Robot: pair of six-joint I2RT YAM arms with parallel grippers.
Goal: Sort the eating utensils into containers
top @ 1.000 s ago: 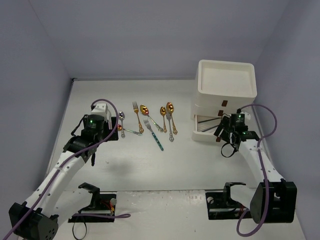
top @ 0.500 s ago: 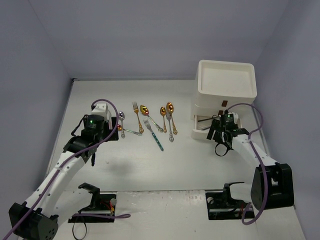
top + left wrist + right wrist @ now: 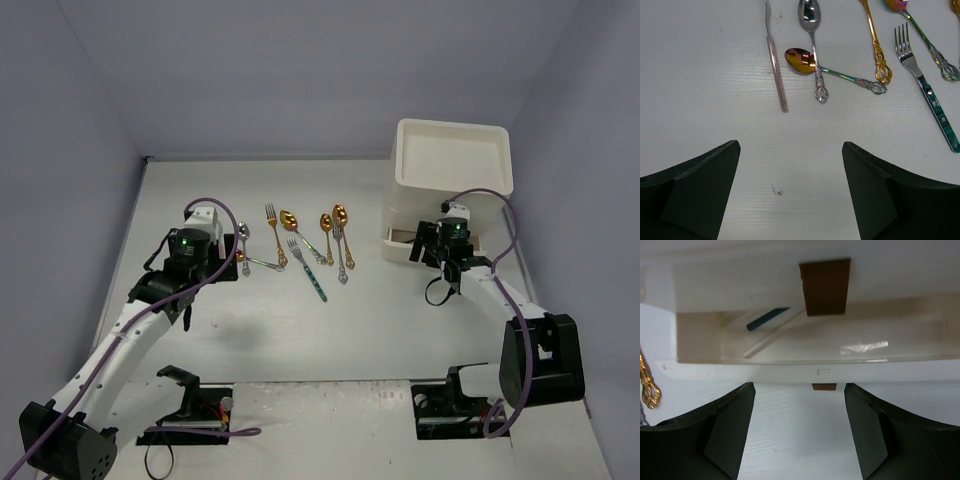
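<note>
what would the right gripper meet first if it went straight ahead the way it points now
Most likely the front wall of the partly open drawer, close to its brown handle. The right gripper is open and aimed squarely at it, though the gap between them is hard to judge.

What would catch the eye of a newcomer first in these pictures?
The gold and silver utensils scattered left of centre stand out, with the open left gripper above their left end. At right, the cream cabinet has one drawer partly open, the open right gripper facing it.
</note>
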